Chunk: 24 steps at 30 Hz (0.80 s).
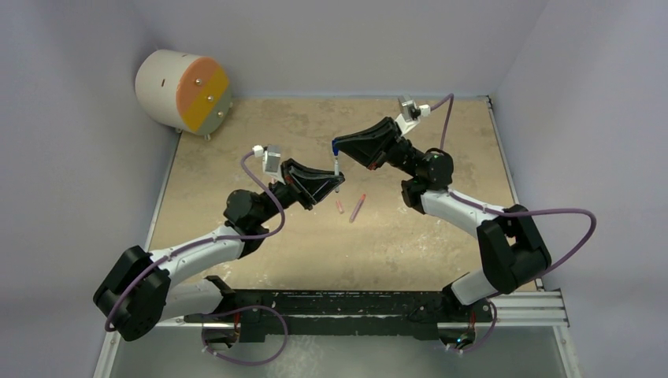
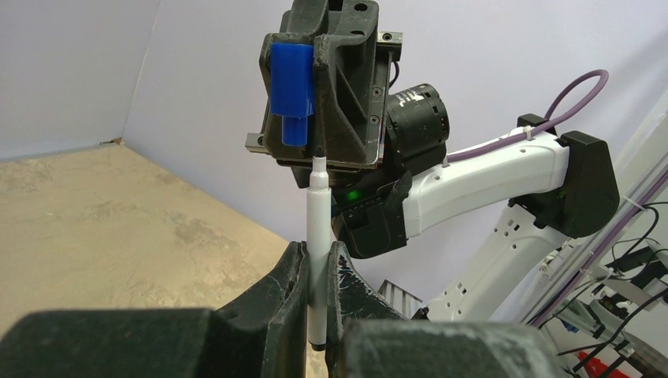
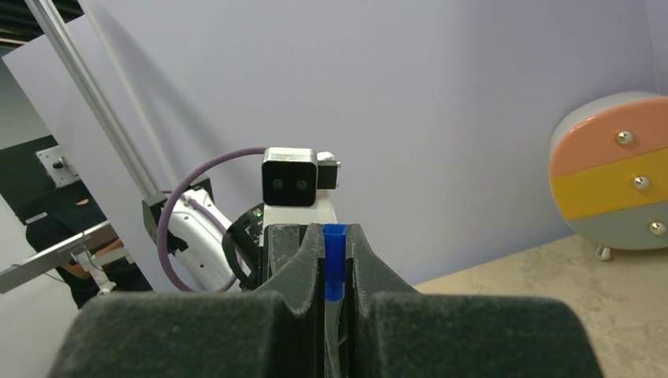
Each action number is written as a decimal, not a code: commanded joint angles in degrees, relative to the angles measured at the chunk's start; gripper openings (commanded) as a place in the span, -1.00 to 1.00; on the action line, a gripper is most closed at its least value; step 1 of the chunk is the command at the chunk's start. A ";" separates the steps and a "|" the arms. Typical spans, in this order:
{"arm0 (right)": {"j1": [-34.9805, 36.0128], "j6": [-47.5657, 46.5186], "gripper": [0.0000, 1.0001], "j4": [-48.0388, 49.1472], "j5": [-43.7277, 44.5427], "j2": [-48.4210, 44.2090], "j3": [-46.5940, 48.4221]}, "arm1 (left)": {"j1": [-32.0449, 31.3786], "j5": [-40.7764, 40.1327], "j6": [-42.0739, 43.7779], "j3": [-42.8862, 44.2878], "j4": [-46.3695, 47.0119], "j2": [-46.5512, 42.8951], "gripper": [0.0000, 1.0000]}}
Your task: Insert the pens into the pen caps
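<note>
Your left arm reaches from the near-left edge towards the middle of the sandy beige tabletop (image 1: 236, 142), forearm low and wrist turned inward. Its left fingers (image 2: 299, 272) are closed on a thin white plastic pen with a dark tip (image 2: 318, 220), held upright above the tabletop with the tip on top. Your right arm comes in from the right edge, elbow bent and wrist raised higher than the left one. Its right fingers (image 3: 317, 256) are clamped on a short blue plastic pen cap (image 3: 335, 260), held directly over the pen. From the left wrist view, the dark tip sits just under the cap's narrow end and slightly to one side, not inside it. An orange-red pen (image 1: 358, 208) and a small pinkish piece (image 1: 339, 208) lie near each other mid-tabletop. A cream drum with an orange, yellow and grey face (image 1: 183, 90) sits at the far-left corner
</note>
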 commanded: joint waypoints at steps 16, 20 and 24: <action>-0.21 -0.35 -1.00 12.04 -1.59 -1.49 2.01 | -0.24 -1.79 1.87 0.74 1.83 -0.25 -1.00; -0.43 -1.79 -1.00 9.35 -0.39 -1.95 2.32 | -0.20 -1.25 1.74 1.28 1.86 0.50 -1.00; -0.40 -2.95 -1.00 7.28 -0.44 -2.77 2.67 | -0.23 -1.18 1.89 1.24 1.58 -0.09 -1.00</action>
